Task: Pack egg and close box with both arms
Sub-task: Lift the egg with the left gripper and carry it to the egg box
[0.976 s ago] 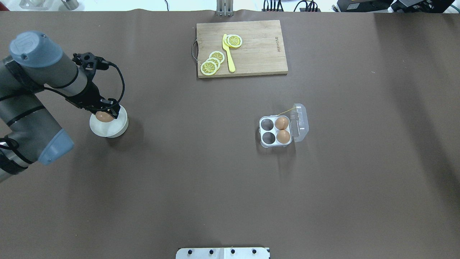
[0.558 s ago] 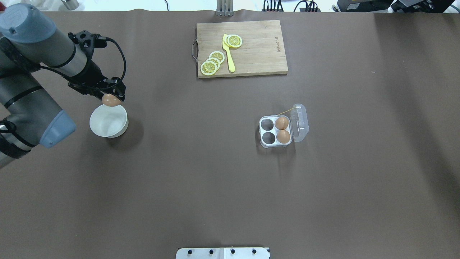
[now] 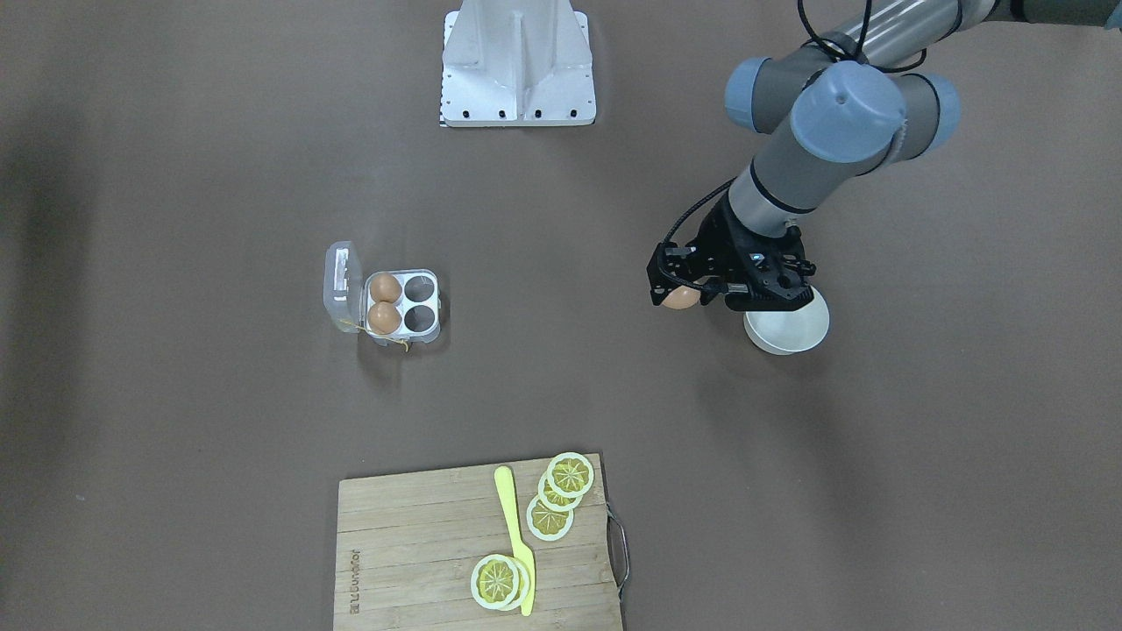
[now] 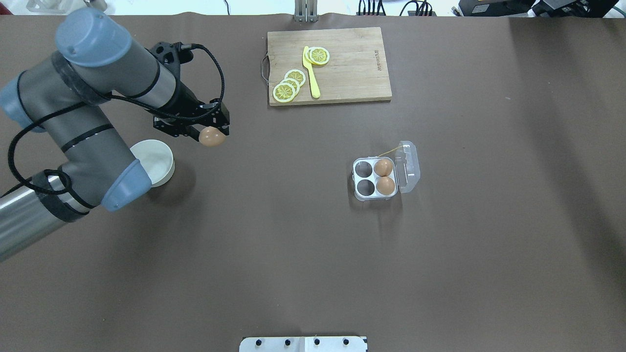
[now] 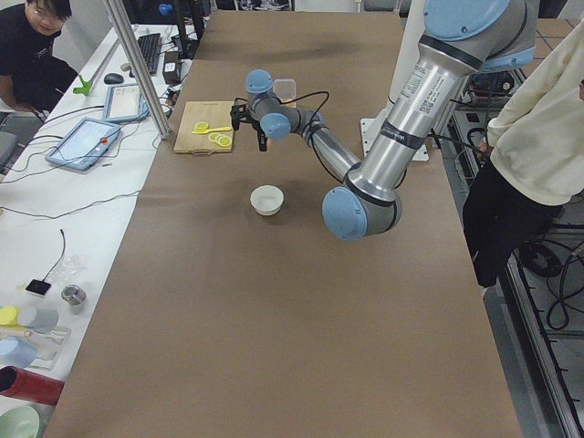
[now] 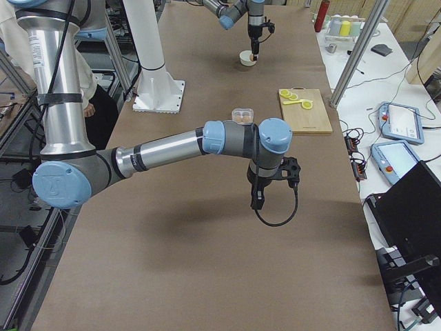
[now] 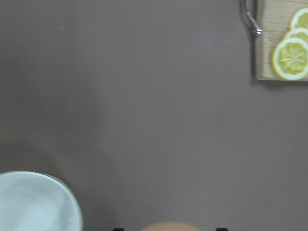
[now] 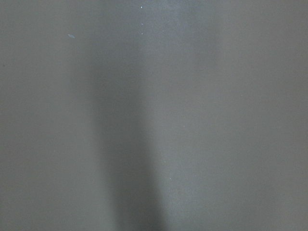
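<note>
My left gripper [image 4: 213,131] is shut on an orange-brown egg [image 4: 212,138] and holds it in the air to the right of the white bowl [image 4: 157,155]. The egg also shows in the front view [image 3: 679,298] and at the bottom edge of the left wrist view [image 7: 166,226]. The clear box [image 4: 364,194] stands open at mid-table, far to the right, its lid [image 4: 410,166] folded out. Two eggs [image 4: 385,176] fill its right cells and the two left cells are empty. My right gripper [image 6: 258,201] shows only in the exterior right view, hanging above bare table; I cannot tell whether it is open.
A wooden cutting board [image 4: 352,73] with lemon slices [image 4: 289,84] and a yellow knife [image 4: 311,73] lies at the far middle. The white base plate [image 4: 303,344] sits at the near edge. Brown table stretches between the bowl and the box.
My left gripper lifted the egg out of the white bowl and carried it up and to the right, toward the box. The bowl now holds nothing. The box has not moved.
</note>
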